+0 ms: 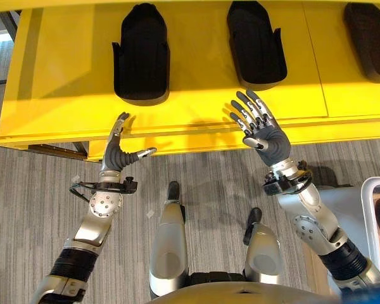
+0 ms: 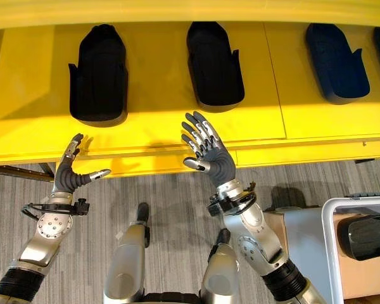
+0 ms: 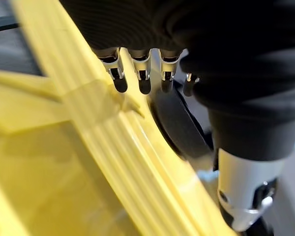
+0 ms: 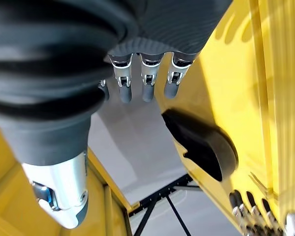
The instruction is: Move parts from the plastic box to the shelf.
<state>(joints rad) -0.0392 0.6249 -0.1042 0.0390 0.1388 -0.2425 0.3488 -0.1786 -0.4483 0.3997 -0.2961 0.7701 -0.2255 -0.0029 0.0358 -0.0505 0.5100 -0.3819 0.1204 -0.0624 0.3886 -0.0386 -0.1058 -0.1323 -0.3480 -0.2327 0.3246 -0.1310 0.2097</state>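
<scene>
Both hands empty, fingers spread: left hand (image 1: 117,155) and right hand (image 1: 266,136) hover at the shelf (image 1: 63,95) edge. Next part (image 2: 366,235) waits in the box (image 2: 332,215); reach right, grip squarely.

Both my arms are raised – my left hand (image 1: 118,154) and right hand (image 1: 265,135) with fingers spread, holding nothing

Across the upper frame, the glossy yellow shelf (image 1: 63,76) looks like smooth painted metal. The matt black moulded parts (image 2: 100,73) on it seem foam-like, perhaps plastic. Below lies rough grey woven carpet (image 1: 31,202).
</scene>
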